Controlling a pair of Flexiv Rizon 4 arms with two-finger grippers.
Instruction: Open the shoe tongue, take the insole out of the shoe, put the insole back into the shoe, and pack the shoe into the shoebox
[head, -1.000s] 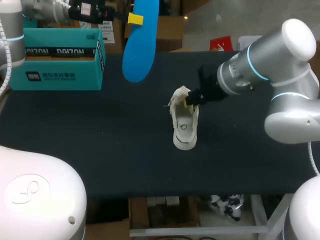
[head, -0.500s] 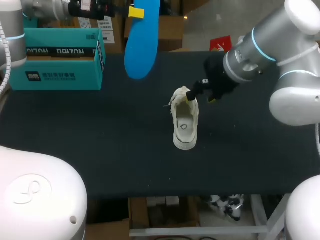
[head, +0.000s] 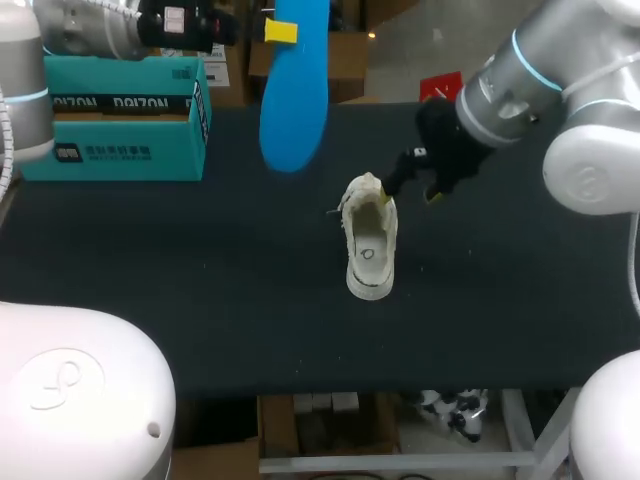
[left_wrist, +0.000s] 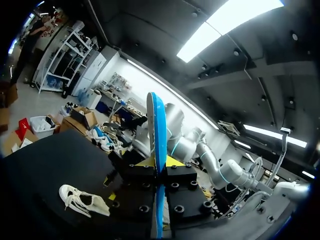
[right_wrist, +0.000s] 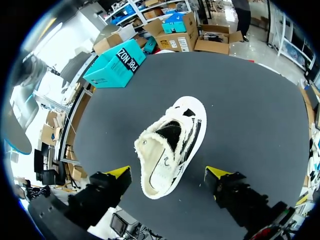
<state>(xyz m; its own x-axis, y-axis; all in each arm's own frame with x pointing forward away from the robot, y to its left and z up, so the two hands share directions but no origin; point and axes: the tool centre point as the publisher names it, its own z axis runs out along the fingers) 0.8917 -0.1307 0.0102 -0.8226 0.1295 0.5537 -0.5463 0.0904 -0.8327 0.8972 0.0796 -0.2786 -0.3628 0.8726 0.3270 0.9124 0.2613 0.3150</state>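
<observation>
Left gripper: clamped on the blue insole, pinching it near its upper end; in the left wrist view the yellow tips press on it from both sides, with the insole edge-on between them.
Insole: out of the shoe and in the air, hanging over the far side of the table, between the shoebox and the shoe, touching neither.
Right gripper: fingers spread wide and holding nothing, just to the far right of the shoe's far end; from its own wrist the tips stand apart with the fleece-lined opening ahead between them, and no contact shows.
Shoe: white, upright on its sole at the middle of the table, lying far to near; the opening gapes upward and the bare footbed shows. It is also seen, small, under the left arm.
Shoebox: teal, at the far left corner, well apart from the shoe; whether its lid is fully open I cannot tell.
Done, by the look of it: the tongue is opened and the insole is taken out.
Left to do: put the insole back into the shoe, then pack the shoe into the shoebox.
Progress: roughly halfway.
</observation>
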